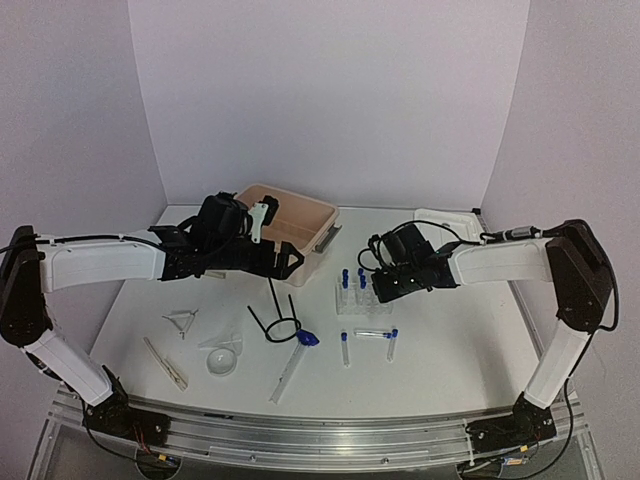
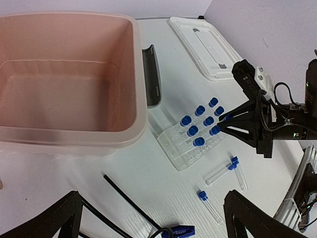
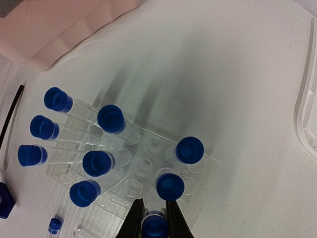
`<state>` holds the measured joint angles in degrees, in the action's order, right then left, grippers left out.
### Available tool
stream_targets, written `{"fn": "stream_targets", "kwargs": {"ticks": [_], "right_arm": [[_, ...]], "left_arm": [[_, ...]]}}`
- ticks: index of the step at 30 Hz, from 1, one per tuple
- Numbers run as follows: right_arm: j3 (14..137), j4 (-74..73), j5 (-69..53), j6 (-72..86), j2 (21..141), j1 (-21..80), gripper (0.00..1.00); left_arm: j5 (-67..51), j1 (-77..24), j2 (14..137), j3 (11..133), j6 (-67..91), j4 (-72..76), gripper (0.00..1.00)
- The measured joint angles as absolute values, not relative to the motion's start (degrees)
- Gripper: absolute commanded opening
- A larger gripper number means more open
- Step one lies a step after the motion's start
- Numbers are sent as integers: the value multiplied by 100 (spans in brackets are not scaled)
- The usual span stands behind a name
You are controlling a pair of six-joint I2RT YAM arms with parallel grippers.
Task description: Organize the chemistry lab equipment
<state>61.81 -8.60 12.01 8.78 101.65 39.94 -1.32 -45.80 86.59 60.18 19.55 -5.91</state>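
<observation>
Right gripper (image 3: 154, 204) clamped an upright tube (image 3: 155, 227) by its cap at the nearest edge of the rack (image 3: 151, 146); left gripper (image 2: 152, 196) gaped, farther off.

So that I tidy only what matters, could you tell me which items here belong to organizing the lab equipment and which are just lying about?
Belong to the job: blue-capped tubes, clear tube rack, black wire ring stand, clear funnel, wooden clamp, blue-based measuring cylinder.
Just lying about: beige plastic tub, white lid.
</observation>
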Motion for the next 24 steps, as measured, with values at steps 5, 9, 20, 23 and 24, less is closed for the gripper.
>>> {"fn": "stream_targets", "kwargs": {"ticks": [5,9,20,23,24], "right_arm": [[6180,-860,1201,871,10169,3994,16],[6180,-860,1200,871,10195,3994,16],[6169,-815,1199,883,10232,3994,23],[6169,-797,1200,876,10232,3994,27],[6169,-789,1204,889,10232,3994,28]], "left_arm": [[-132,-4580,8659,6016,1955,-591,100],[-132,-4580,8659,6016,1955,-591,100],[-132,-4580,8654,5893,1957,-566,100],[-132,-4580,8652,5873,1958,-564,100],[-132,-4580,8652,5871,1957,-564,100]]}}
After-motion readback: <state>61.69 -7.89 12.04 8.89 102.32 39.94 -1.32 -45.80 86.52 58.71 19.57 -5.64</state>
